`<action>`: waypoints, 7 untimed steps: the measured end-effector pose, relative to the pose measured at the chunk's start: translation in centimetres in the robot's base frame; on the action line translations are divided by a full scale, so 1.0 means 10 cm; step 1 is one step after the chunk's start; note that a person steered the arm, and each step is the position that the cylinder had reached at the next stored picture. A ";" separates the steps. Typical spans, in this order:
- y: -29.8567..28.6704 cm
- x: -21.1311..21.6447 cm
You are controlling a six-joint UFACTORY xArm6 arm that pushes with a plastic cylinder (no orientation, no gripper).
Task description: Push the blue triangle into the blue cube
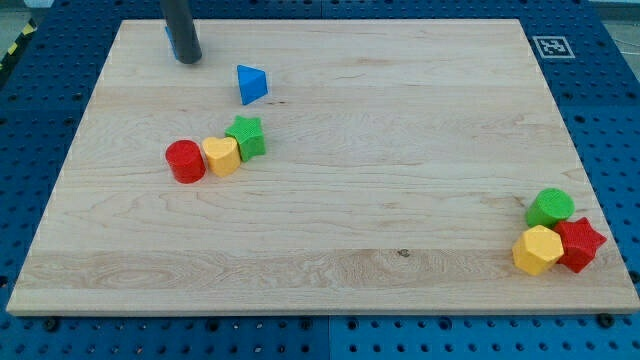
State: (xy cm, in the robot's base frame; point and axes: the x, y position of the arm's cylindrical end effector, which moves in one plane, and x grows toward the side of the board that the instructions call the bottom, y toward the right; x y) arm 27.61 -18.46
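The blue triangle [251,84] lies on the wooden board [330,180] near the view's top left. My tip [187,59] rests on the board up and to the left of the triangle, a short gap away and not touching it. A thin sliver of blue [167,36] shows at the rod's left edge. It may be the blue cube, mostly hidden behind the rod; I cannot tell its shape.
Below the triangle a red cylinder [185,161], a yellow heart [221,155] and a green star [246,136] sit in a touching row. At the view's bottom right a green cylinder [550,208], a yellow hexagon [537,249] and a red star [581,243] cluster near the board's edge.
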 end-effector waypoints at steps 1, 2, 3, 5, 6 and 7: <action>0.00 0.20; 0.00 0.43; 0.12 0.46; 0.51 0.78; 0.68 0.86; 0.95 0.91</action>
State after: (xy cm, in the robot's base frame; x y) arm 36.68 -8.95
